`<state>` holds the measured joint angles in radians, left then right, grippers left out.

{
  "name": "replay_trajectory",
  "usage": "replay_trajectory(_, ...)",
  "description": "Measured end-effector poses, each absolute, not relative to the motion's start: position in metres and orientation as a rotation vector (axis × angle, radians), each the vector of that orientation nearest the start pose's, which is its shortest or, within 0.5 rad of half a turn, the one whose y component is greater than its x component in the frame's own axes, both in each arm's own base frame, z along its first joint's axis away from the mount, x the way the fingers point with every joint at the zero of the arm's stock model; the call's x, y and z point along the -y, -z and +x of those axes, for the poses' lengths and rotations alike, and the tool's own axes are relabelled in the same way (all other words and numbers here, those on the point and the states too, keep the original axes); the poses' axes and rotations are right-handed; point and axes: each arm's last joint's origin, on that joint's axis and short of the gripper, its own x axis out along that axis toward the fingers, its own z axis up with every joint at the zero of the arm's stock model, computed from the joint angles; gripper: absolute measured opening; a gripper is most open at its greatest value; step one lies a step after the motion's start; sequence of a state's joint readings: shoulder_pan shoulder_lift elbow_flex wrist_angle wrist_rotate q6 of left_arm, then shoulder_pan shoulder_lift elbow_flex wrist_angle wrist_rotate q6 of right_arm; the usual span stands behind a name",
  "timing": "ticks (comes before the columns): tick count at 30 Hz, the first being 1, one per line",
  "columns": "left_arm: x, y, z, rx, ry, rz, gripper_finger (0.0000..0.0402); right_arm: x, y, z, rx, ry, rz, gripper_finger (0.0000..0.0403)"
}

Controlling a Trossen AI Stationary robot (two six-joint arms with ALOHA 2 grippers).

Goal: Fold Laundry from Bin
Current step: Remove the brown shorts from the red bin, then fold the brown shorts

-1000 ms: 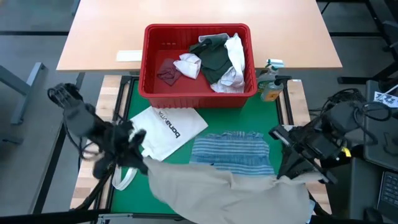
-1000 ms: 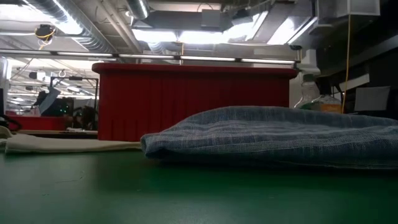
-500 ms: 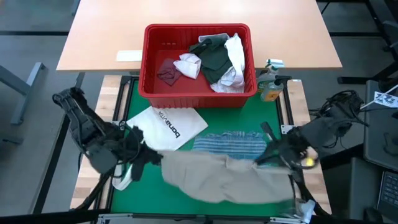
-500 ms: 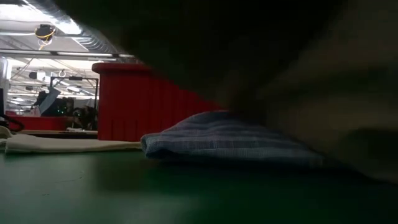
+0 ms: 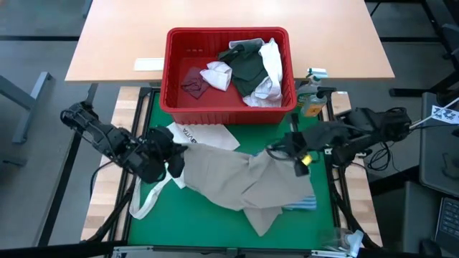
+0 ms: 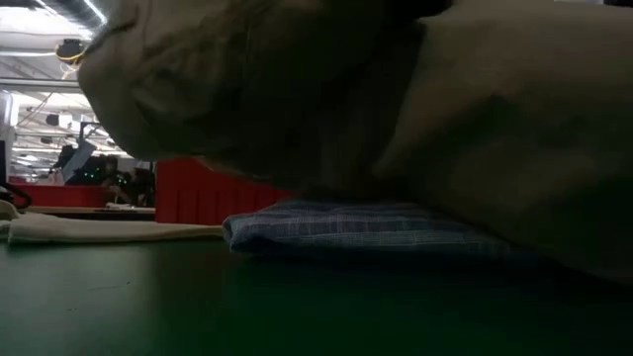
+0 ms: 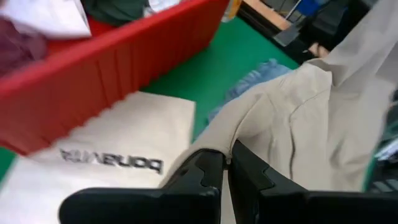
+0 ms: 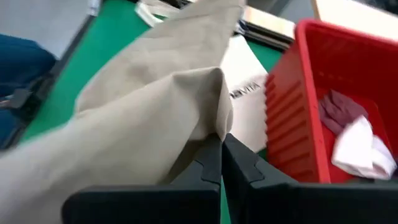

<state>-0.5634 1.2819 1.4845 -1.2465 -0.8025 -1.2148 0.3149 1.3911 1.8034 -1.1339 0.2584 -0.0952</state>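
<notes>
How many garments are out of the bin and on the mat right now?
2. The tan shirt is stretched between the left gripper and right gripper; the blue-striped cloth lies under it, mostly covered. More may be hidden beneath.

- The tan shirt (image 5: 237,183) is soft, matt woven cloth, hanging in loose folds with stitched seams.
- The blue-striped cloth (image 6: 366,229) is a rougher, textured weave with fine pale lines.
- The bin (image 5: 176,100) is red plastic with a slight sheen and ribbed walls.
- The tote bag (image 5: 208,137) is flat white cloth, matt, with black printed lettering.
- The green mat (image 5: 186,229) looks smooth and matt.
- The far surface (image 5: 115,36) is pale wood-look, smooth.
- The left pincer (image 7: 227,167) and right pincer (image 8: 221,155) have dark, matt plastic-looking fingers.
</notes>
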Motion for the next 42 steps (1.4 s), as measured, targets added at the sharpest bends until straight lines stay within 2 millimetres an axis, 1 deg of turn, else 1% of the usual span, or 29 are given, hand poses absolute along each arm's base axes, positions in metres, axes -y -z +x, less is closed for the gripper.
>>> replay_trajectory(3,0.091,-0.389,0.198,-0.570,-0.631,-0.376,0.0017,-0.061,-0.449,0.244,-0.714,-0.056,-0.270,0.0000)
replay_trajectory(6,0.085,-0.389,0.201,-0.601,-0.627,-0.287,0.0037,-0.055,-0.445,0.249,-0.743,-0.037,-0.260,0.0000)
replay_trajectory(10,0.076,-0.388,0.204,-0.638,-0.631,-0.243,0.0074,-0.048,-0.439,0.254,-0.791,-0.015,-0.256,0.0000)
replay_trajectory(16,0.066,-0.386,0.208,-0.729,-0.578,-0.183,0.0122,-0.039,-0.432,0.254,-0.882,0.032,-0.270,0.0000)
replay_trajectory(21,0.066,-0.386,0.209,-0.762,-0.540,-0.181,0.0138,-0.032,-0.426,0.253,-0.952,0.102,-0.300,0.0000)
replay_trajectory(26,0.069,-0.385,0.209,-0.792,-0.497,-0.203,0.0139,-0.028,-0.427,0.253,-0.956,0.145,-0.309,0.0000)
replay_trajectory(29,0.078,-0.380,0.214,-0.819,-0.464,-0.196,0.0140,-0.028,-0.426,0.252,-0.961,0.147,-0.312,0.0000)
replay_trajectory(33,0.100,-0.363,0.227,-0.883,-0.427,-0.131,0.0140,-0.028,-0.426,0.252,-0.967,0.146,-0.313,0.0000)
replay_trajectory(39,0.138,-0.323,0.251,-1.011,-0.392,-0.003,0.0140,-0.028,-0.426,0.251,-0.969,0.146,-0.314,0.0000)
replay_trajectory(42,0.152,-0.302,0.261,-1.115,-0.356,0.007,0.0140,-0.028,-0.426,0.251,-0.968,0.146,-0.313,0.0000)
